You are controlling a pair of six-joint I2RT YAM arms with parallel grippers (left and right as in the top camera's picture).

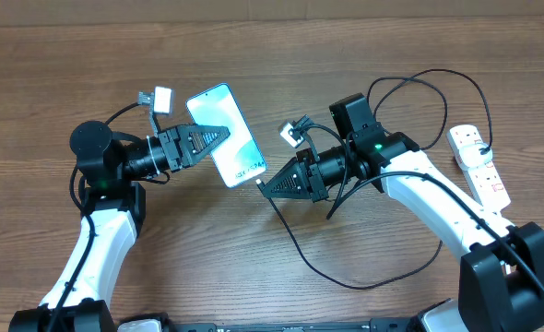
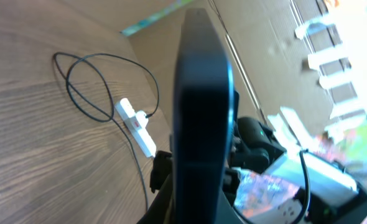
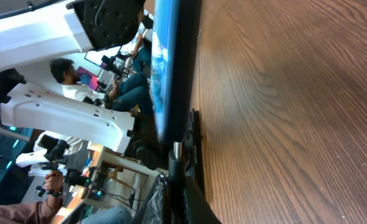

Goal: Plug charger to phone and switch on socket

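Observation:
The phone [image 1: 224, 135], cyan screen up and tilted, is held off the table by my left gripper [image 1: 218, 136], which is shut on its left edge. In the left wrist view the phone [image 2: 202, 106] shows edge-on as a dark slab. My right gripper [image 1: 265, 185] is shut on the charger connector [image 3: 178, 163]; its metal tip meets the phone's bottom end [image 3: 171, 74]. The black charger cable [image 1: 346, 277] loops over the table to its plug [image 1: 486, 148] in the white socket [image 1: 479, 164] at the right.
The socket [image 2: 135, 126] with cable loops also shows in the left wrist view. Bare wooden tabletop [image 1: 254, 55] lies around the arms. The right arm's base [image 1: 512, 277] stands at the bottom right, the left arm's base [image 1: 97, 267] at the bottom left.

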